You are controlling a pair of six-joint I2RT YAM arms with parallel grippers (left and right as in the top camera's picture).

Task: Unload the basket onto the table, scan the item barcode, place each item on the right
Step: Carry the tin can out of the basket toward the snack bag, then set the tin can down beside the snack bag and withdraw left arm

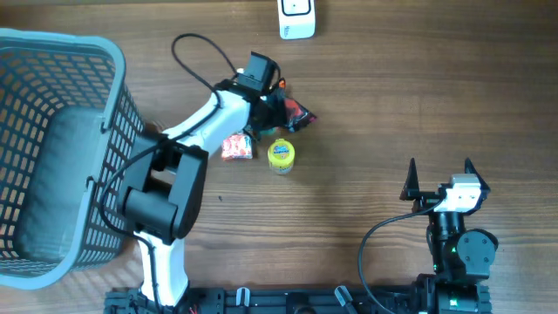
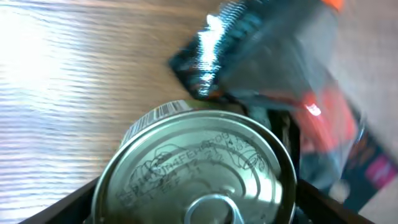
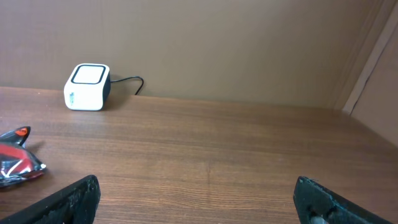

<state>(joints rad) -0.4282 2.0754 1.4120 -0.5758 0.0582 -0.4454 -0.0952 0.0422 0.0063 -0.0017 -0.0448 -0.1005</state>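
The can (image 2: 199,165) sat on the near side of the scanner (image 1: 297,17), a little to its left, between the fingers of the left gripper (image 1: 268,105). The jaws were apart, though whether they pressed its wall could not be told. Rigid, smooth metal, probably weighty and apt to slip, it was best taken across the round wall, leaving the barcode (image 2: 166,111) uncovered. The right gripper (image 1: 439,167) stood wide and empty, well to the scanner's right.

Soft light is falling evenly overhead. Left wrist: glare is bleaching surface (image 2: 43,50); bag (image 2: 267,56) is blurring, glinting.
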